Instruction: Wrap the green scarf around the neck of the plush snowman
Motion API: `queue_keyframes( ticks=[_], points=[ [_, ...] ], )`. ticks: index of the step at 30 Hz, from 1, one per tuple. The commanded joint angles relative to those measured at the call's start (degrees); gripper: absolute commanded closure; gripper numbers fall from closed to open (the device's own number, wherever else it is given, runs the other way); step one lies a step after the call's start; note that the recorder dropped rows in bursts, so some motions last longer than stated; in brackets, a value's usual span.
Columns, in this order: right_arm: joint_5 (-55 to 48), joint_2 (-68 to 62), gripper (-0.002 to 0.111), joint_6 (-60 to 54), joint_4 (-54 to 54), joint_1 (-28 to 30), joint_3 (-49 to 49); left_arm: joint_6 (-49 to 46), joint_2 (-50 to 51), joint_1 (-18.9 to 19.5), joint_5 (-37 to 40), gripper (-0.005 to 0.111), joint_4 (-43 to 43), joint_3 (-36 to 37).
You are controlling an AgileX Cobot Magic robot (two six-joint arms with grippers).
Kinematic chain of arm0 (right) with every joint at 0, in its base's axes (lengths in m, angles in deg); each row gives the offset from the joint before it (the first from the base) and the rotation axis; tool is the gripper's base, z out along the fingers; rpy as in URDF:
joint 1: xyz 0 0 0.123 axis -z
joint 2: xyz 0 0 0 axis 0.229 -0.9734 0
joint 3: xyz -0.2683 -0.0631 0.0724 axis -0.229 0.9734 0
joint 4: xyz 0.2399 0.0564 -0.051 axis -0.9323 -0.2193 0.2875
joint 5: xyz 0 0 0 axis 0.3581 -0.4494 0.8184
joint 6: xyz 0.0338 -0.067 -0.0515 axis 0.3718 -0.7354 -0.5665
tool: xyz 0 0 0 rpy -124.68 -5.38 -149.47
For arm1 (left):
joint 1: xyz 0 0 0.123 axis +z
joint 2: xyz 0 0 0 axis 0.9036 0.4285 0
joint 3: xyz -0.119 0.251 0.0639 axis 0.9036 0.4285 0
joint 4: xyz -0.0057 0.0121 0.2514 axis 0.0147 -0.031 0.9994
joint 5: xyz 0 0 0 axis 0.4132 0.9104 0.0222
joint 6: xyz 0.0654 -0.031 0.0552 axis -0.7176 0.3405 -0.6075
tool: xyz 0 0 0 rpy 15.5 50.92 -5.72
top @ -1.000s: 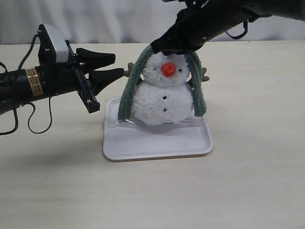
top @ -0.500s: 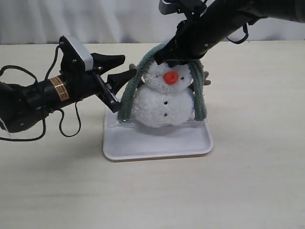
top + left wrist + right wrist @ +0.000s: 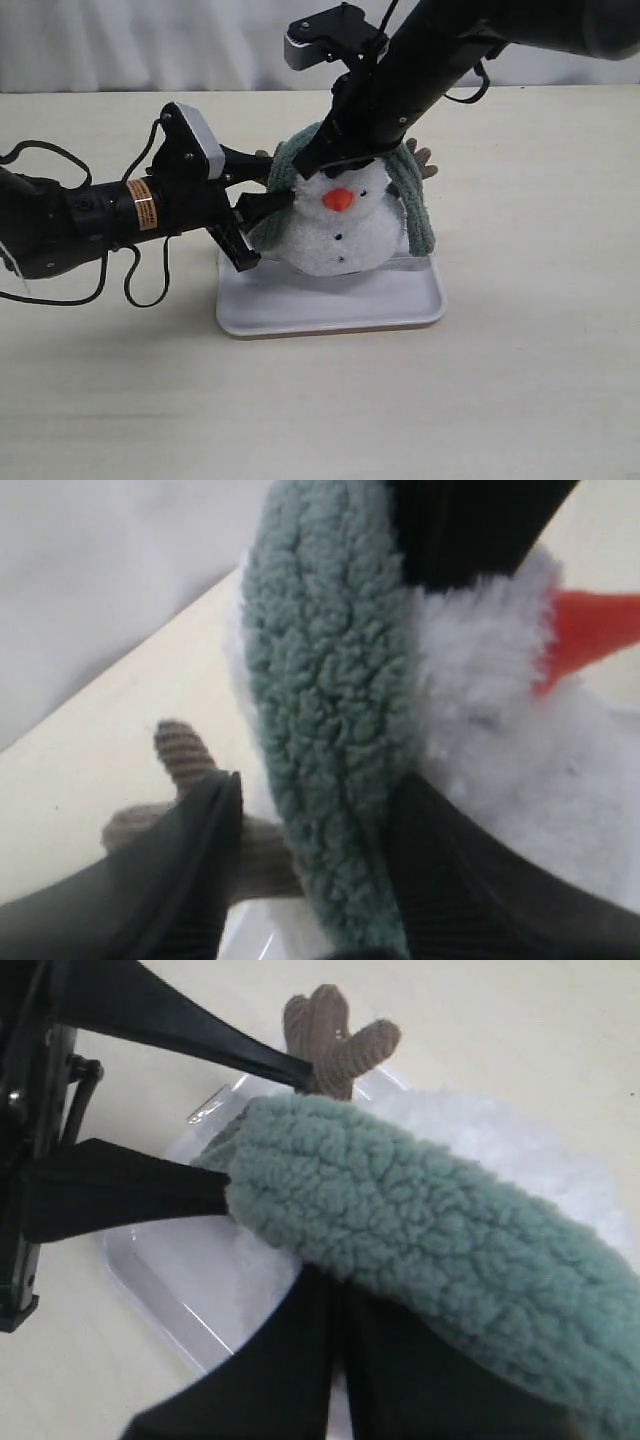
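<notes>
Long fuzzy grey-green knit scarf (image 3: 415,205) lies draped over the head of the small fluffy white plush snowman (image 3: 340,242), one end hanging down each side. The right end drops past the body almost to tray level; the left end runs down the left of the head. The scarf sits on top of the head, above the orange nose (image 3: 338,199), not at the snowman's neck (image 3: 310,220). The right gripper (image 3: 342,162) comes in from the far right, its black jaws pressed together on the scarf's mid part right at the crown; the right wrist view shows the scarf (image 3: 420,1230) lying across the closed fingers (image 3: 330,1360). The left gripper (image 3: 275,182) reaches in from the left w/ jaws apart, straddling the left end of the scarf: one finger on the far side by the brown ribbed branch arm (image 3: 335,1035), the other on the near side against the white plush. In the left wrist view the scarf (image 3: 330,730) passes btwn both fingers (image 3: 200,860), not squeezed. The snowman sits in a shallow clear plastic holder (image 3: 418,260), exact shape hard to tell, which rests on the far part of a white rectangular plastic tray (image 3: 330,310). The tray lies approx. mid-table on a pale beige tabletop (image 3: 520,380).
</notes>
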Motion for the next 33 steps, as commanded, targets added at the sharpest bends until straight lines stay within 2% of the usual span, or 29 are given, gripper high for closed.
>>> queue_keyframes(
  ticks=[1,4,7,10,13,15,16,18,22,26,30,33],
  points=[
    [-2.36,-0.03,0.104,3.99,7.03,0.12,0.57,5.49,-0.74,-0.09,2.7,0.063,-0.28,-0.12],
    [-3.19,0.59,0.104,4.5,8.12,0.12,0.57,11.37,-3.38,-0.09,3.04,0.063,0.26,-0.12],
    [-3.18,1.36,0.104,4.37,8.12,0.12,0.57,17.82,-6.43,-0.09,6.29,0.063,5.34,-0.53],
    [-3.32,2.37,0.104,4.25,8.12,0.12,0.57,31.63,-9.17,-0.09,15.54,0.063,14.76,-2.79],
    [-3.32,3.05,0.104,4.25,8.12,0.12,0.57,48.52,-10.27,-0.09,23.35,0.063,29.43,-5.87],
    [-3.45,3.33,0.104,4.25,8.12,0.12,0.57,59.48,-10.27,-0.09,23.06,0.063,45.11,-7.57],
    [-3.6,3.32,0.104,4.25,8.12,0.12,0.57,61.81,-10.27,-0.09,22.46,0.063,50.41,-8.09],
    [-3.7,3.32,0.104,4.25,8.12,0.12,0.57,62.43,-10.27,-0.09,21.64,0.063,50.97,-8.6],
    [-3.83,3.32,0.104,4.25,8.12,0.12,0.57,52.96,-9.39,-0.18,21.61,0.063,44.84,-8.6],
    [-3.83,3.32,0.104,4.25,8.12,0.12,0.57,44.21,-6.59,-0.18,17.59,0.063,38.07,-8.6],
    [-3.83,3.32,0.104,4.25,8.12,0.12,0.57,38.11,-4.18,-0.18,11.44,0.063,36.47,-8.6],
    [-3.83,3.32,0.104,4.25,8.12,0.12,0.57,37.44,-3.9,-0.18,12.46,0.079,32.81,-8.6]
  ],
)
